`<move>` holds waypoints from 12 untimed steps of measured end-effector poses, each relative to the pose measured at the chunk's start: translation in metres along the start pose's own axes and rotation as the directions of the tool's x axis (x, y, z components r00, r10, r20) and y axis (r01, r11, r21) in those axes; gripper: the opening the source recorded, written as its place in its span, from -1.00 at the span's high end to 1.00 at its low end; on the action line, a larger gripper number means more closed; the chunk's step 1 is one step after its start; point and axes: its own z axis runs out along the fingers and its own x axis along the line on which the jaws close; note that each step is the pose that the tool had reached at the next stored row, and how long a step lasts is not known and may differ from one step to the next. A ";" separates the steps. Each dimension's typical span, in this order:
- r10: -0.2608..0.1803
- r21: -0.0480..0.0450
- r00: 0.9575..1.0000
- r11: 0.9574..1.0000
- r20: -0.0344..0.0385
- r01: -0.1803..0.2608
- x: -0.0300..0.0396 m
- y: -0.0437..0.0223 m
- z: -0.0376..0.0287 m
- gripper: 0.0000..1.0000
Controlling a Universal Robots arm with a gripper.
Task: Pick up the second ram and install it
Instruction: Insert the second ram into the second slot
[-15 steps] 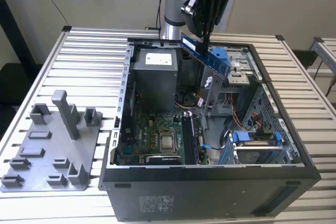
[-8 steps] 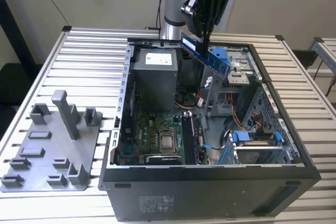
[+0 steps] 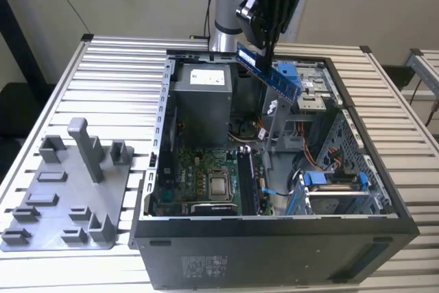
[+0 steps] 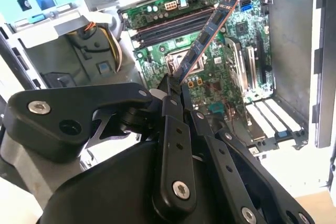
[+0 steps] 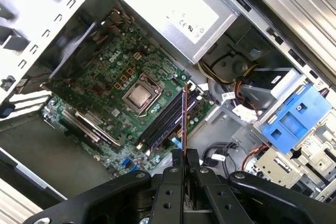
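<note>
Second ram [image 4: 206, 40] is clamped near its middle in your tool [image 4: 174, 86]; its long axis runs slantwise across the tip, toward the memory slots [image 4: 168, 24] beyond.

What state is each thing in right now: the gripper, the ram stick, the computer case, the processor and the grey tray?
gripper, shut on the second ram.
second ram, held tilted in the air over the case, not seated.
computer case, lying on its side, side panel off.
processor, uncovered, no cooler over it.
fixture tray, lying flat at the exterior view's left of the case.
</note>
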 end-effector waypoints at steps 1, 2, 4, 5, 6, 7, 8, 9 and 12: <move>0.011 0.000 1.000 1.000 0.000 -0.011 0.0000 0.0000 0.0002 0.72; 0.018 0.000 1.000 1.000 -0.001 -0.018 0.0000 0.0000 0.0002 0.72; 0.023 0.001 1.000 1.000 -0.001 -0.023 0.0001 0.0000 0.0002 0.72; 0.026 0.001 1.000 1.000 -0.001 -0.026 0.0001 0.0001 0.0003 0.72; 0.032 0.001 0.999 0.999 -0.001 -0.032 0.0001 0.0001 0.0006 0.72; 0.041 0.001 0.999 0.999 -0.002 -0.041 0.0001 0.0002 0.0007 0.72; 0.050 0.001 0.999 0.999 -0.003 -0.050 0.0002 0.0002 0.0006 0.72; 0.060 0.001 0.998 0.998 -0.004 -0.060 0.0002 0.0002 0.0006 0.72; 0.088 -0.001 0.996 0.996 -0.007 -0.088 0.0004 0.0005 0.0011 0.72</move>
